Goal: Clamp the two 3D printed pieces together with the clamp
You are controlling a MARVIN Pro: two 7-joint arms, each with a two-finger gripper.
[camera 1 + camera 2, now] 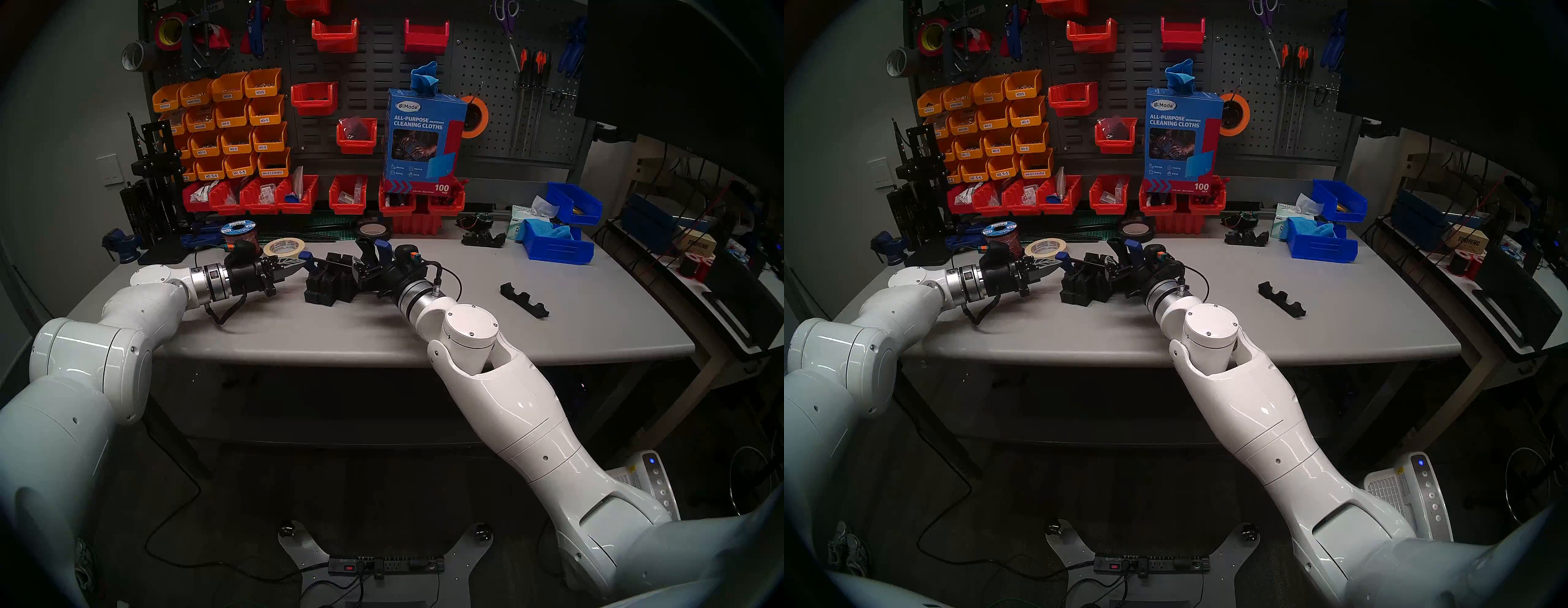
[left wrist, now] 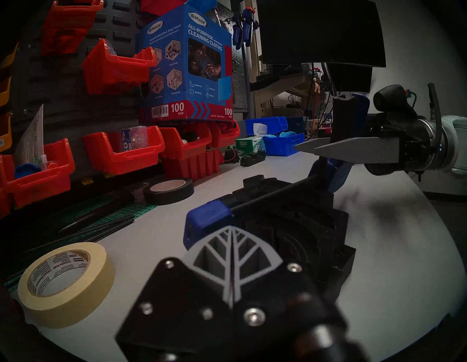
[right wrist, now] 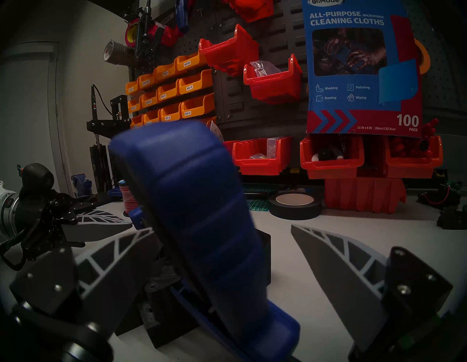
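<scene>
R wrist: right claw [image 3: 222,278] spread round clamp [image 3: 202,215] handle; head hides.

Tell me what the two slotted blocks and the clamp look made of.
The two slotted blocks: matte black plastic, apparently 3D-printed, with dull grainy faces. The clamp: smooth blue moulded plastic handle with ribbed grip; its thin black bar could be metal, unclear.

"Cleaning Cloths" box [image 1: 422,136]; "Scotch" tape [image 2: 66,283]

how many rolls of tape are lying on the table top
2. A beige masking tape roll lies near the left gripper, and a black tape roll sits further back by the red bins. More may be hidden behind the arms.
</scene>
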